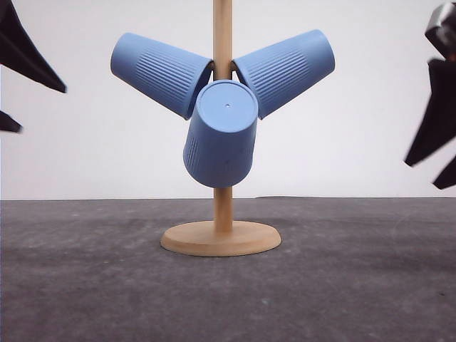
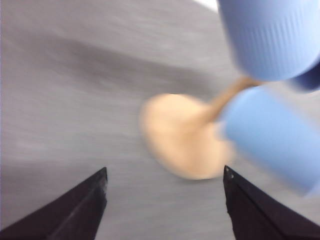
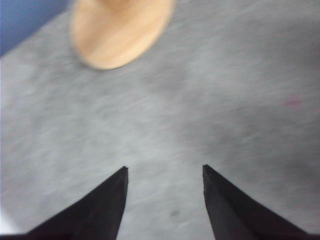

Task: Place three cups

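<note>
Three matte light-blue tapered cups with fine vertical ribbing hang on a pale wooden cup stand (image 1: 222, 214), a slim upright post rising from a round flat base that rests on the dark grey counter (image 1: 85, 285). The left cup (image 1: 160, 73) tilts with its flat base up and to the left, its mouth against the post. The right cup (image 1: 285, 71) mirrors it, base up and to the right. The front cup (image 1: 222, 135) hangs between and slightly below the other two, its flat base turned toward the front camera and its mouth angled downward.

The left gripper (image 2: 165, 200) stands well apart from the cups at the left edge of the front view; in the left wrist view its dark fingers (image 2: 85, 210) are spread wide with nothing between them, the stand's base and two blurred cups beyond. The right gripper (image 3: 165, 200) stands well apart at the right edge of the front view; in the right wrist view its fingers (image 3: 105, 210) are likewise spread and empty above bare counter, the stand's base near.
</note>
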`<state>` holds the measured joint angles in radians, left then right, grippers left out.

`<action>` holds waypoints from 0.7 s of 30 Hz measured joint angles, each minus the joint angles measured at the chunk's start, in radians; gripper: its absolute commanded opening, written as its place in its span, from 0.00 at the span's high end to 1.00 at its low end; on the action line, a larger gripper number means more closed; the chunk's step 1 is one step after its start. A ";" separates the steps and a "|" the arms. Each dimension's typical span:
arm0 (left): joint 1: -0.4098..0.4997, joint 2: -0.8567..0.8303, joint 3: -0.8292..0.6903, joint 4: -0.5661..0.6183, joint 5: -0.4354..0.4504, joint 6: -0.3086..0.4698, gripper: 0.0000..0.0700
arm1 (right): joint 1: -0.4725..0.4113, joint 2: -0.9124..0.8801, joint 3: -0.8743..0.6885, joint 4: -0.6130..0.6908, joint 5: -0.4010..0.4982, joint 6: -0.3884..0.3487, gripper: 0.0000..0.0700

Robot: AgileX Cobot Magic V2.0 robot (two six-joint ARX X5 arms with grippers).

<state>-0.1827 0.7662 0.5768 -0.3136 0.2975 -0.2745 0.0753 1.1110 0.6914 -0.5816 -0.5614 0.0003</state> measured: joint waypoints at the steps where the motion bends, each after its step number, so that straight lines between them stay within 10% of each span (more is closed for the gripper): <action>1: 0.001 -0.001 0.025 -0.048 -0.042 0.057 0.39 | -0.003 0.000 0.000 0.010 0.026 -0.003 0.58; 7: 0.002 -0.001 0.071 -0.144 -0.109 0.204 0.40 | -0.004 0.000 0.000 0.021 0.084 -0.005 0.63; 9: 0.002 -0.001 0.071 -0.145 -0.107 0.216 0.73 | -0.004 0.000 0.000 0.021 0.085 -0.005 0.93; 12: 0.002 -0.001 0.071 -0.150 -0.084 0.226 0.99 | -0.004 0.000 0.000 0.026 0.090 -0.012 0.98; 21: 0.001 -0.001 0.071 -0.151 -0.082 0.226 1.00 | -0.004 0.000 0.000 0.051 0.091 -0.020 0.98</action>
<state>-0.1814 0.7650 0.6479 -0.4648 0.2153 -0.0483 0.0711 1.1110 0.6914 -0.5306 -0.4706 -0.0193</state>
